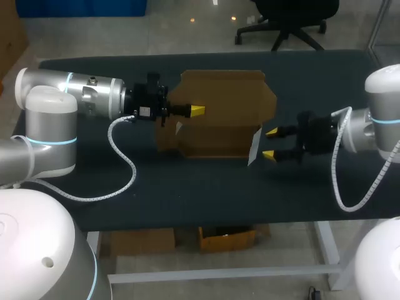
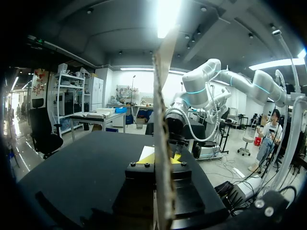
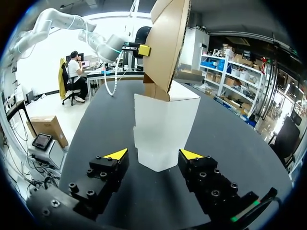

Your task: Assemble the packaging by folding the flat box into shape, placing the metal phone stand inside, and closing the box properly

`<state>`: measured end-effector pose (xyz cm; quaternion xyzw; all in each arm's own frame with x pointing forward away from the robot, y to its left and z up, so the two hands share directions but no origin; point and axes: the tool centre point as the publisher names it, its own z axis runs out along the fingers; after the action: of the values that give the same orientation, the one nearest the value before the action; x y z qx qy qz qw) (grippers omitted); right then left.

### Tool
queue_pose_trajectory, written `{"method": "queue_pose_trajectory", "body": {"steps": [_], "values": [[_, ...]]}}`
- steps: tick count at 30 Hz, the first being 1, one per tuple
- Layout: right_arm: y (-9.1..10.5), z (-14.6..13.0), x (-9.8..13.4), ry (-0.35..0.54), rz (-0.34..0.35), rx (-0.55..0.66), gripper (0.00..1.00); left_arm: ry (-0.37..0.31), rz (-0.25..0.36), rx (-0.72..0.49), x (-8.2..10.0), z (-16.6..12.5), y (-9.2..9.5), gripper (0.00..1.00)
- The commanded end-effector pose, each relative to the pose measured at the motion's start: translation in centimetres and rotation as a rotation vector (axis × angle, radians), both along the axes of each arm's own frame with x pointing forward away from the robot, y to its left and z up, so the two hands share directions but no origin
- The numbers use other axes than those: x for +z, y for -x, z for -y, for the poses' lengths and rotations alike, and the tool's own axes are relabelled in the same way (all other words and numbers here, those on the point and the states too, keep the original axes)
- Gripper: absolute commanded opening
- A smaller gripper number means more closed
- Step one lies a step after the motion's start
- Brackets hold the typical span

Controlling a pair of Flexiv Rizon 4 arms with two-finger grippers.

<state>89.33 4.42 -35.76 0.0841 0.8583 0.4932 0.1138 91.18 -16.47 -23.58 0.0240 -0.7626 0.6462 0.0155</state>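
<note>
Cardboard box (image 1: 225,112), opened out and mostly flat, is being held up over the middle of the dark table (image 1: 187,187). The left gripper (image 1: 197,110) is clamping its left side, with a yellow-tipped finger on each face of the panel. At the box's right end a white flap (image 3: 163,129) is hanging down, and the right gripper (image 1: 270,143) is sitting just before it, its fingers standing wide apart and gripping nothing.

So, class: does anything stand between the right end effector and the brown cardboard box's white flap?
Nothing visible does. The open right end effector faces the white flap of the flat brown cardboard box, with only bare black table between them.
</note>
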Motion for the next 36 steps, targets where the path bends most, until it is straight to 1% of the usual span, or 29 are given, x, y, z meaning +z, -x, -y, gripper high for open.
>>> {"method": "queue_pose_trajectory", "body": {"steps": [1, 9, 20, 30, 36], "values": [[-0.1, -0.2, -0.3, -0.01, 0.006, -0.012, 0.62, 0.001, 0.0, -0.001, -0.3, -0.1, 0.0, 0.0], [-0.4, -0.7, -0.6, -0.002, 0.002, -0.055, 0.62, 0.001, 0.0, -0.001, -0.3, -0.1, 0.0, 0.0], [-1.4, -1.3, -0.5, -0.004, 0.005, -0.072, 0.59, 0.001, 0.0, -0.001, -0.3, -0.1, 0.0, 0.0], [-1.5, -1.7, -0.7, -0.004, 0.002, -0.095, 0.6, 0.001, 0.0, -0.001, -0.3, -0.1, 0.0, 0.0], [-1.5, -2.0, -1.1, -0.005, 0.001, -0.104, 0.58, 0.001, 0.0, -0.001, -0.3, -0.1, 0.0, 0.0]]}}
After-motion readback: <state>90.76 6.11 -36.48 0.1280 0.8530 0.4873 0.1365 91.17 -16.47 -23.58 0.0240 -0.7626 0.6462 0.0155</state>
